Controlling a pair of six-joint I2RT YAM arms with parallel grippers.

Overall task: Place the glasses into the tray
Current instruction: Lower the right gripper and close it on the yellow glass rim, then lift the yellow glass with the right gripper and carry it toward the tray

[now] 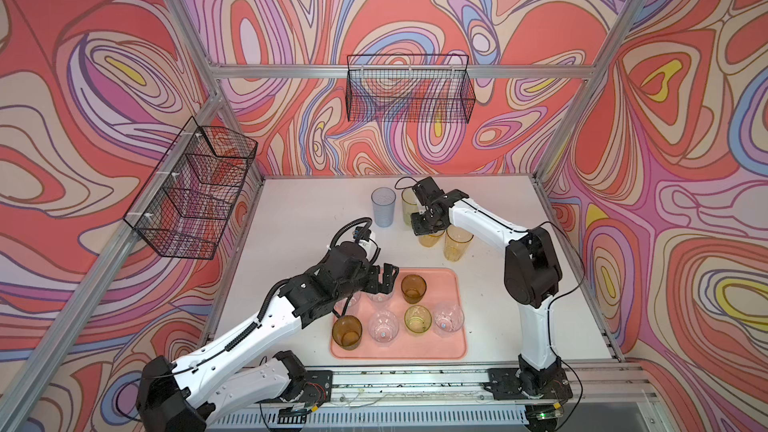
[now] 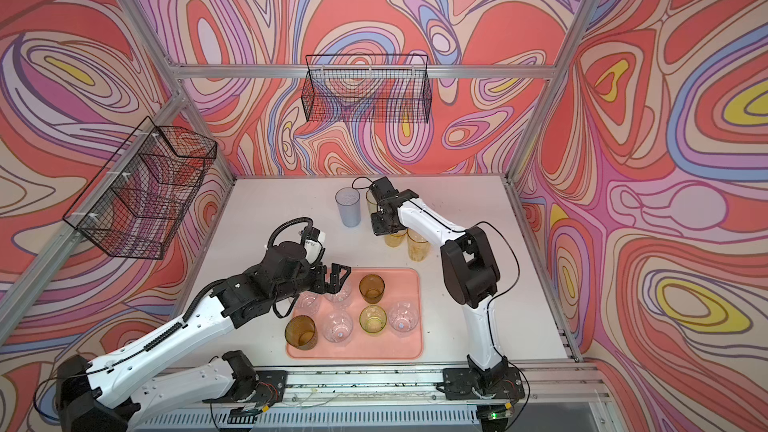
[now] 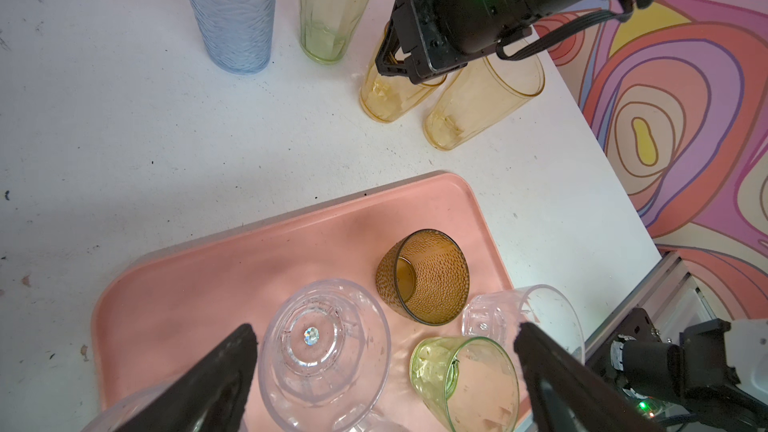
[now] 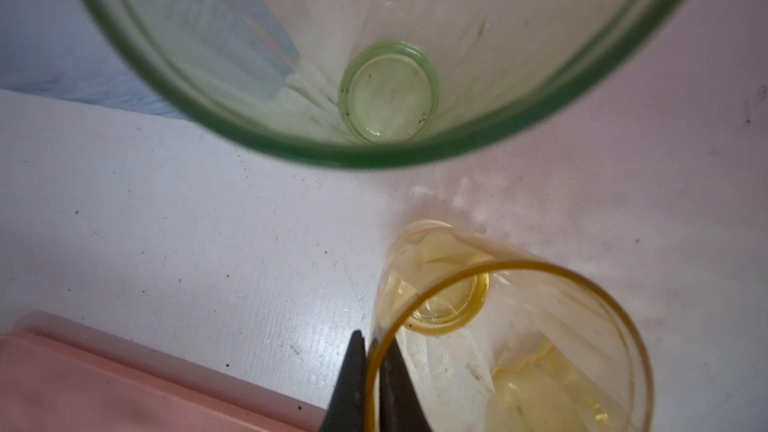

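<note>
The pink tray (image 1: pixel 451 280) (image 2: pixel 409 284) lies near the table's front and holds several glasses: two brown ones (image 1: pixel 413 288) (image 1: pixel 347 332), a green one (image 1: pixel 417 320) and several clear ones (image 1: pixel 383 328). My left gripper (image 1: pixel 384 280) (image 3: pixel 384 334) hangs open over the tray's far left part, above a clear glass (image 3: pixel 324 347). Behind the tray, my right gripper (image 1: pixel 424 232) (image 4: pixel 370 340) is shut on the rim of a short yellow-orange glass (image 4: pixel 498 347) (image 3: pixel 390 97). Next to it stand a tall yellow glass (image 1: pixel 457 243), a yellow-green one (image 1: pixel 409 205) and a pale blue one (image 1: pixel 383 206).
Black wire baskets hang on the back wall (image 1: pixel 409 89) and the left wall (image 1: pixel 195 189). Aluminium posts frame the white table (image 1: pixel 299 222). A rail with both arm bases (image 1: pixel 415 384) runs along the front edge.
</note>
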